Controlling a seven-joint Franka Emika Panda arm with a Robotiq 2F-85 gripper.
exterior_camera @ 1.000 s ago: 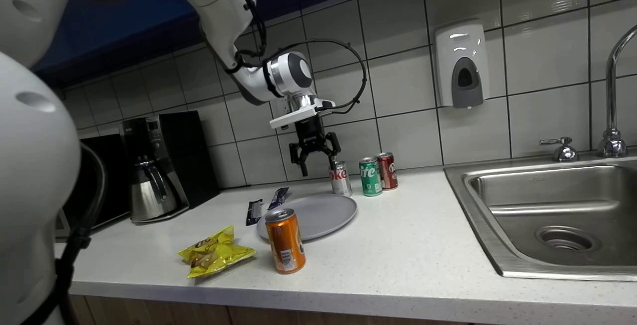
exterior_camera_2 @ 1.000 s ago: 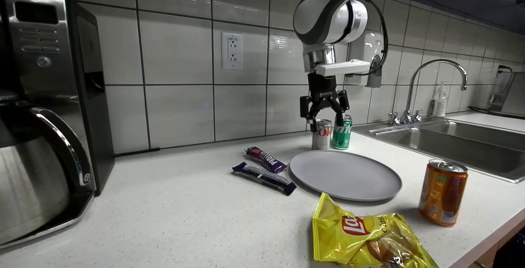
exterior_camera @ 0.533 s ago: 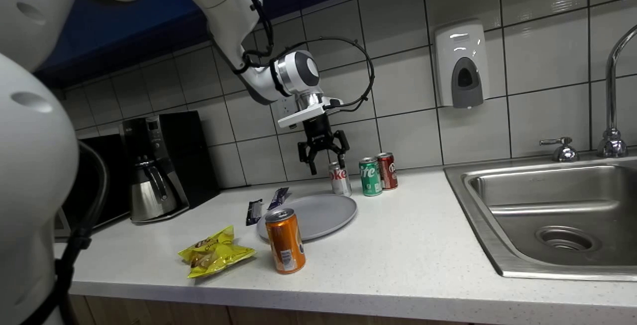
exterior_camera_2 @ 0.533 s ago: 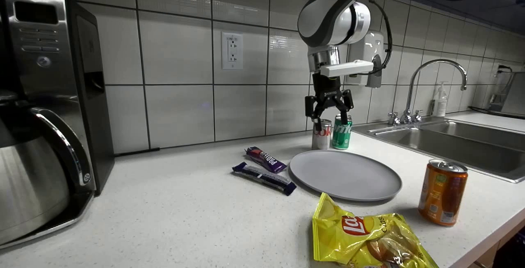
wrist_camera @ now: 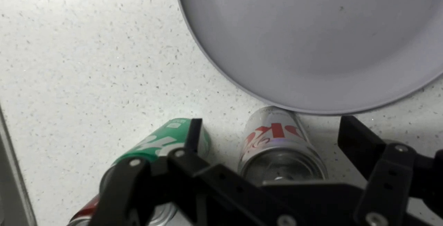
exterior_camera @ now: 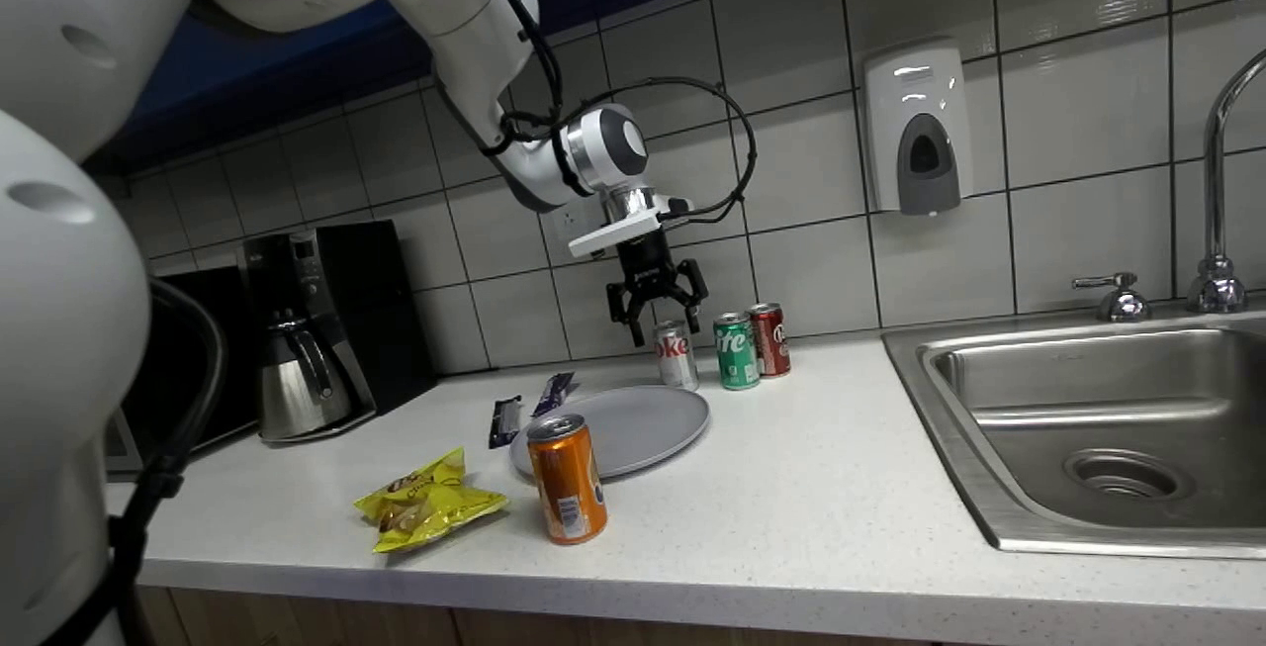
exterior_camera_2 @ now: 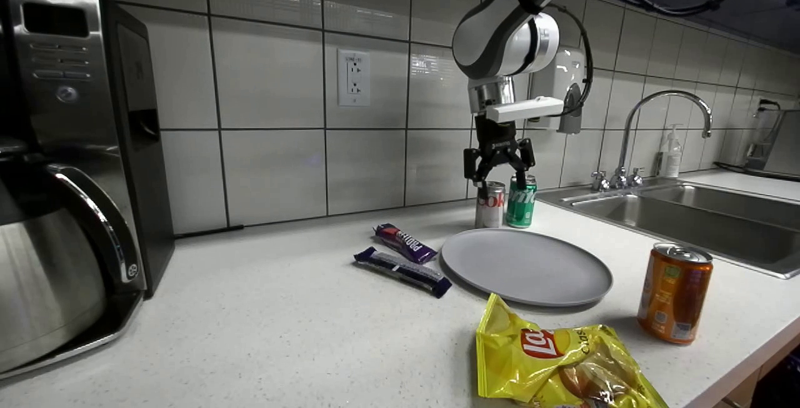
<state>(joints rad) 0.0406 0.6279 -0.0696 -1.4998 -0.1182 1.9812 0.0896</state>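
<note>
With a grasp apparently being prepared, the tool point(exterior_camera_2: 502, 192) is being held spread and empty just above the silver can point(wrist_camera: 271, 134) standing by the grey plate point(wrist_camera: 311, 46) on the bench point(exterior_camera: 791, 488), a centred descent seemingly being called for.

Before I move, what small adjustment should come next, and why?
I'd probably nudge the open gripper slightly toward the tiled wall at this height. In the wrist view the silver can shows between the fingers, but its top appears lower in the picture than their tips. Go gently: the green can shows partly behind one finger.
</note>
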